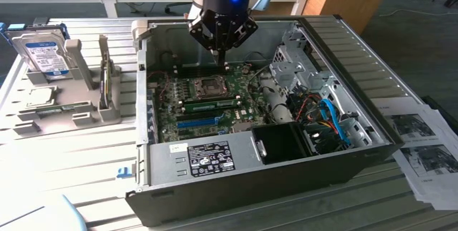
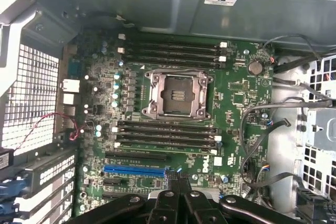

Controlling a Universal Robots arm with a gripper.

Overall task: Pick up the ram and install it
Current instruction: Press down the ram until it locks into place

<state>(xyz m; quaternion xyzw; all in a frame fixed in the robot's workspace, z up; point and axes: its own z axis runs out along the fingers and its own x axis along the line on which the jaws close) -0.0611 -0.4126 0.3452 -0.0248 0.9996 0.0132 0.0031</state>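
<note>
— So where is the ram [image 1: 212, 103]?

— As far as I can judge, it is the green stick in the bank of memory slots between the CPU socket [image 1: 208, 86] and the blue slot [image 1: 198, 121], inside the open computer case [image 1: 236, 188]. It looks seated on edge, though I cannot be sure it is pressed fully home.

— And the gripper [image 1: 220, 55]?

— It hangs above the motherboard [image 2: 239, 93], about over the near bank of slots, with its fingers [image 2: 170, 184] pressed tight together. They grip nothing that I can see.

— Which way does the stick lie from them?

— Below, on the side of the socket towards the near wall of the case. Its long axis runs from the exterior view's left to the exterior view's right, parallel to the slots and the blue slot. The fingertips are well apart from it.

— Count things for me.

— One arm, one gripper. One green stick in the board. Two banks of dark slots, one on each side of the single socket. One blue slot. One hard drive [image 1: 42, 54], standing in the grey holder [image 1: 79, 114] at the exterior view's left, outside the case. Two thin boards also stand on edge in that holder; one is a green memory stick, and I cannot tell what the other is.
</note>
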